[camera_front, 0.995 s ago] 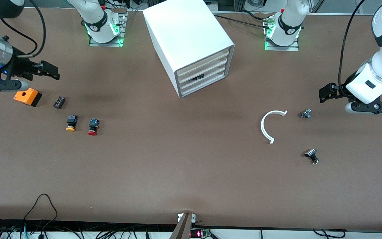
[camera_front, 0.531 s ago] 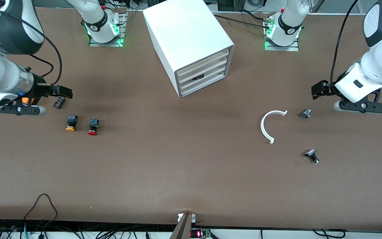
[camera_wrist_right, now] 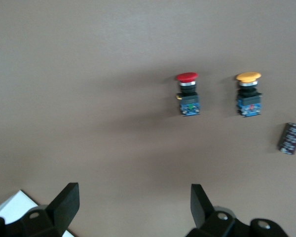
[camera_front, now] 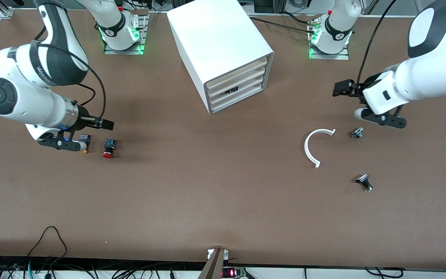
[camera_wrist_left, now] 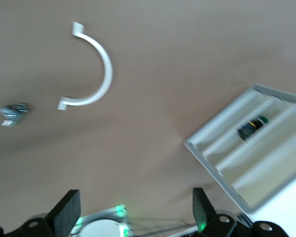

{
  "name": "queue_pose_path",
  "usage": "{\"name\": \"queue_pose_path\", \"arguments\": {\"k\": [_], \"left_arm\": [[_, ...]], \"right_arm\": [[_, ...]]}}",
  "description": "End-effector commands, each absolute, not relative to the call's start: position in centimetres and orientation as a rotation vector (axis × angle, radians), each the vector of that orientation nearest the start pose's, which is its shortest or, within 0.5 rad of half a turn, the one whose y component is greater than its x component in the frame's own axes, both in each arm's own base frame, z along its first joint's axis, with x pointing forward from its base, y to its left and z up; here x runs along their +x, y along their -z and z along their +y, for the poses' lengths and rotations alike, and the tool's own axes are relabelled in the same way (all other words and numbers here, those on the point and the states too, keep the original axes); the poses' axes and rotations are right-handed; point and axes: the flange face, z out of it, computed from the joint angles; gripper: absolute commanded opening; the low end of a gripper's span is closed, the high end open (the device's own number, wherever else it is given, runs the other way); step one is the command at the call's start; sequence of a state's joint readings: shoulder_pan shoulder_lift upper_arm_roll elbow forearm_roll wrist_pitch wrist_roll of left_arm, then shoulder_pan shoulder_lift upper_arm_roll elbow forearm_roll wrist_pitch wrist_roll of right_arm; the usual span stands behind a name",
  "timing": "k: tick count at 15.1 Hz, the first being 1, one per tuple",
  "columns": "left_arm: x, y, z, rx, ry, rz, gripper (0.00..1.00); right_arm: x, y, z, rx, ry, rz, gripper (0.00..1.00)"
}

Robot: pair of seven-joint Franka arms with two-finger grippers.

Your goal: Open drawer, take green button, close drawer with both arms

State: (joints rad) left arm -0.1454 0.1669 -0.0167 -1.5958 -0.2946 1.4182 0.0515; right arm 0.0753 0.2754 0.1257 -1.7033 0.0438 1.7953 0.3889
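Both arms swung inward toward cabinet, button inside its shut drawer, left gripper over bare table near white arc, right gripper over red-capped button, both empty, fingers spread wide, no readable labels

The brown bench carried a white cabinet midway between the arm bases. Toward the right arm's end lay a red-capped button beside a yellow-capped button and a black cylinder. Toward the left arm's end lay a white curved strip and two small metal parts.
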Motion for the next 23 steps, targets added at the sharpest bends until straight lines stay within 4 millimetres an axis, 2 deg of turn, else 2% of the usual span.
{"name": "queue_pose_path", "arguments": {"k": [1, 2, 4, 6, 9, 12, 13, 15, 16, 19, 23], "left_arm": [[56.5, -47.7, -14.5, -3.457, -0.809, 0.535, 1.00], [56.6, -46.2, -15.2, -3.514, -0.851, 0.630, 1.00], [56.8, -43.2, -16.1, -3.608, -0.883, 0.777, 1.00], [55.1, -38.6, -17.4, -3.725, -0.892, 0.809, 1.00], [52.6, -33.0, -17.8, -3.932, -0.823, 0.842, 0.99], [51.1, -30.0, -19.0, -4.015, -0.931, 0.732, 0.87], [50.7, -29.2, -19.1, -4.029, -0.969, 0.695, 0.80], [50.1, -27.2, -19.8, -4.042, -0.999, 0.763, 0.74], [49.9, -25.4, -19.8, -4.062, -1.009, 0.799, 0.70], [48.7, -20.3, -21.2, -4.199, -0.935, 0.955, 0.68], [46.8, -17.2, -24.5, -4.257, -0.864, 0.946, 0.65]], "right_arm": [[60.7, -41.2, 14.9, -3.050, -0.301, 0.415, 1.00], [60.6, -41.0, 16.1, -3.040, -0.311, 0.450, 1.00], [60.9, -40.1, 16.8, -3.032, -0.333, 0.517, 1.00], [60.7, -39.3, 18.7, -3.040, -0.349, 0.482, 1.00], [60.6, -38.1, 19.7, -3.039, -0.378, 0.551, 1.00], [60.2, -36.9, 22.8, -3.036, -0.376, 0.637, 1.00], [59.9, -36.6, 23.9, -3.032, -0.371, 0.679, 1.00], [59.6, -35.8, 25.1, -3.029, -0.381, 0.741, 1.00], [59.4, -35.4, 26.1, -3.031, -0.389, 0.755, 1.00], [59.9, -35.2, 27.8, -3.014, -0.378, 0.820, 1.00], [59.4, -34.7, 29.8, -3.017, -0.383, 0.833, 1.00]]}}
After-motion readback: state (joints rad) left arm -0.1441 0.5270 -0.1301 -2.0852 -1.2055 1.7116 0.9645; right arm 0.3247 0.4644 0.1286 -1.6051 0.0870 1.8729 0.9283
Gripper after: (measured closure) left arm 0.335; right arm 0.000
